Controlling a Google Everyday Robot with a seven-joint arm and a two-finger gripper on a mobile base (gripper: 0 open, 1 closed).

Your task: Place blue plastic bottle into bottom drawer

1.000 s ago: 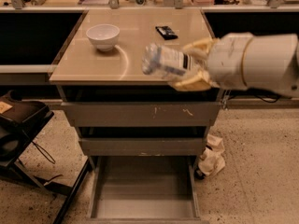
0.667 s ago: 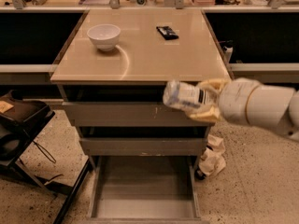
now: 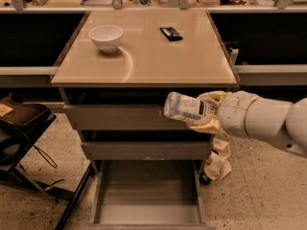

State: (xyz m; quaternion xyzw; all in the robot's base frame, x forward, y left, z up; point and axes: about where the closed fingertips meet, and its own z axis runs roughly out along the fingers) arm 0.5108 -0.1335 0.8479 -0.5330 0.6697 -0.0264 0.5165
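The blue plastic bottle lies on its side in my gripper, clear with a pale blue-and-white label. My gripper is shut on it, one tan finger above and one below, and holds it in the air in front of the top drawer's face, right of centre. The white arm reaches in from the right edge. The bottom drawer is pulled open below, a wide shallow grey tray with a bare floor. The bottle is well above it and toward its right side.
A white bowl and a small black packet sit on the tan cabinet top. Two upper drawers are closed. A crumpled bag lies on the floor right of the cabinet. A black chair stands at left.
My gripper with the bottle has come down from above the cabinet top's right edge to in front of the top drawer's face.
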